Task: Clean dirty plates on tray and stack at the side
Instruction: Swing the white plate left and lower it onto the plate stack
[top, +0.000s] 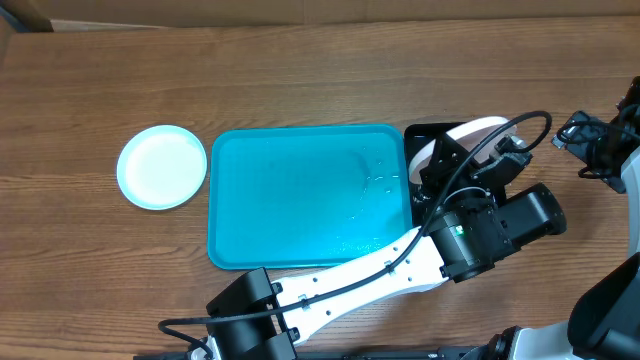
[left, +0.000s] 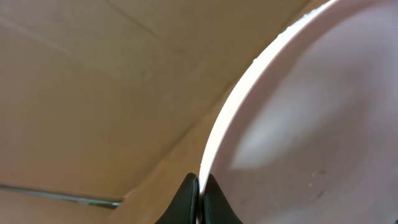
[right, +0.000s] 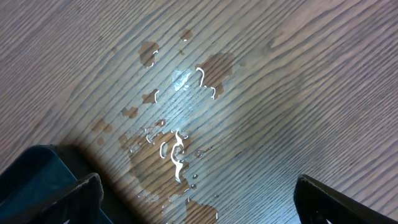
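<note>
The turquoise tray (top: 300, 195) lies mid-table with nothing on it but a few water drops near its right end. A pale blue plate (top: 161, 167) rests flat on the wood to its left. My left gripper (top: 450, 165) reaches across to the tray's right side. It holds a white plate (top: 482, 127) tilted up on edge. In the left wrist view the black jaws (left: 199, 190) are shut on that plate's thin rim, and the plate's face (left: 311, 124) fills the right half. My right gripper (right: 199, 199) hangs open over wet wood with nothing between its fingers.
A black tray (top: 422, 133) sits just right of the turquoise one, mostly hidden under the left arm. A puddle of water (right: 177, 146) spreads on the table under the right gripper. The right arm (top: 612, 150) with its cables stands at the far right edge.
</note>
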